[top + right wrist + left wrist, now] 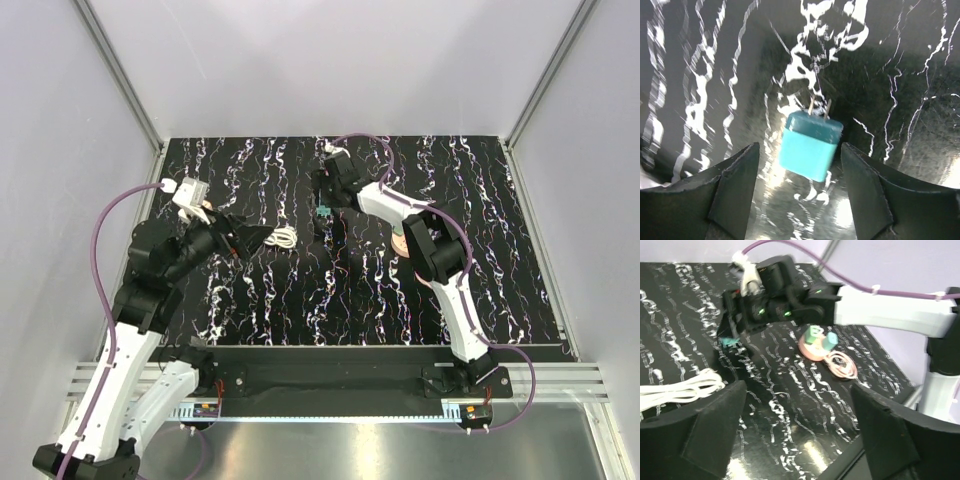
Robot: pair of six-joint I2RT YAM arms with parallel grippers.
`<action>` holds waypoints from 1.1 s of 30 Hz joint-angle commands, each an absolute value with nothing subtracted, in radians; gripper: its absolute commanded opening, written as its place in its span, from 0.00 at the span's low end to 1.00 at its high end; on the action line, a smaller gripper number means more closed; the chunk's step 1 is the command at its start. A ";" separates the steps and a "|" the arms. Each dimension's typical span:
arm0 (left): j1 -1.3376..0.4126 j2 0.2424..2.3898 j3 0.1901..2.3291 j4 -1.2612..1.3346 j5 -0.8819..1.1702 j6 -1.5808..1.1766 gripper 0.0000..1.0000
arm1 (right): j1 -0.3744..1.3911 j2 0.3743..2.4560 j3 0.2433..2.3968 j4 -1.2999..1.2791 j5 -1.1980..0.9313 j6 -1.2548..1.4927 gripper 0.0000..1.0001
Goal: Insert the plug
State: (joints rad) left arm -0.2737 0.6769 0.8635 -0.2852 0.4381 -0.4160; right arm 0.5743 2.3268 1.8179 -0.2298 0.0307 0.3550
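1. Teal plug (810,150): you find it flat on the table (905,75), prongs toward 12 o'clock, between the right claw's fingers.
2. Right claw (799,157): open, straddling the plug, not gripping.
3. Left claw (797,400): open, empty.

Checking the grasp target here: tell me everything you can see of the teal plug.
The teal plug is a small boxy adapter, plastic-looking, with rounded corners and two thin metal prongs pointing away from the wrist camera. It appears to lie on the black marbled table, inside the open right claw, a gap visible on one side.
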 commanded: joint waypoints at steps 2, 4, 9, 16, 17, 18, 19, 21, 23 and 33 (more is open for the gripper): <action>-0.242 0.693 0.867 -0.276 0.432 -0.405 0.99 | 0.580 2.393 1.949 -0.300 0.109 0.515 0.70; -0.241 0.703 0.874 -0.285 0.448 -0.379 0.99 | 0.581 2.440 2.017 -0.346 0.138 0.522 0.70; -0.241 0.704 0.871 -0.308 0.429 -0.365 0.98 | 0.583 2.511 2.126 -0.501 0.213 0.514 0.69; -0.232 0.759 0.896 -0.359 0.400 -0.359 0.99 | 0.604 2.536 2.163 -0.512 0.193 0.397 0.64; -0.230 0.770 0.900 -0.383 0.390 -0.359 0.99 | 0.606 2.533 2.161 -0.509 0.181 0.385 0.64; -0.229 0.773 0.902 -0.385 0.390 -0.359 0.99 | 0.607 2.531 2.160 -0.505 0.176 0.359 0.64; -0.227 0.773 0.897 -0.384 0.399 -0.360 0.99 | 0.612 2.523 2.154 -0.500 0.173 0.347 0.64; -0.227 0.758 0.894 -0.377 0.405 -0.357 0.99 | 0.617 2.516 2.146 -0.489 0.167 0.309 0.66; -0.227 0.746 0.882 -0.365 0.413 -0.351 0.99 | 0.623 2.502 2.135 -0.482 0.167 0.281 0.66; -0.227 0.741 0.877 -0.380 0.330 -0.361 0.99 | 0.634 2.474 2.108 -0.483 0.213 0.221 0.13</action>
